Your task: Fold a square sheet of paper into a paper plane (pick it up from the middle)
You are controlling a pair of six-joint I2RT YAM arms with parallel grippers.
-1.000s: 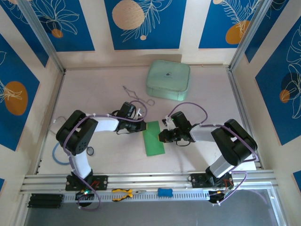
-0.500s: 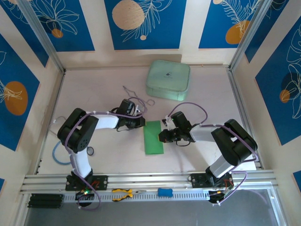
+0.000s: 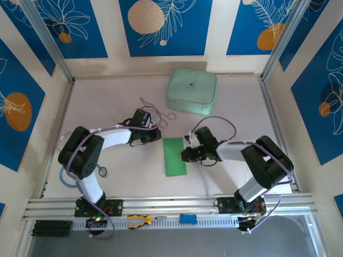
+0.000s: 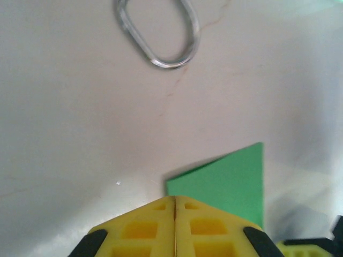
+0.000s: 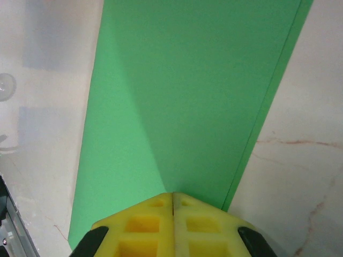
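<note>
- A strip of green paper [image 3: 175, 156] lies flat on the pale desk [image 3: 107, 107]. It looks like the square sheet folded in half. Its long axis runs from the arm bases toward the far wall, leaning slightly.
- A pale mint case [image 3: 192, 91] sits well beyond the paper's far end and does not touch it.
- The right claw [image 3: 184, 155] meets the paper's right long edge about halfway along. Its yellow fingers are pressed together and pinch nothing.
- The left claw [image 3: 158, 136] is just off the paper's far-left corner, with bare desk under it. Its fingers are also pressed together and hold nothing.
- The right arm is the nearer one. The paper runs crosswise in front of its fingertips, so it is placed to pin or smooth the fold. For the left claw the paper lies ahead and to its right, so it would have to move across to reach it.
- The overhead view shows the whole layout, but not whether the right claw is bearing down on the paper.
- The right wrist view shows a thin second layer along one long side of the paper. This suggests the two halves are not quite flush.
- The left wrist view shows one sharp paper corner past the closed fingertips, and a metal ring [image 4: 159, 33] on the desk farther off.
</note>
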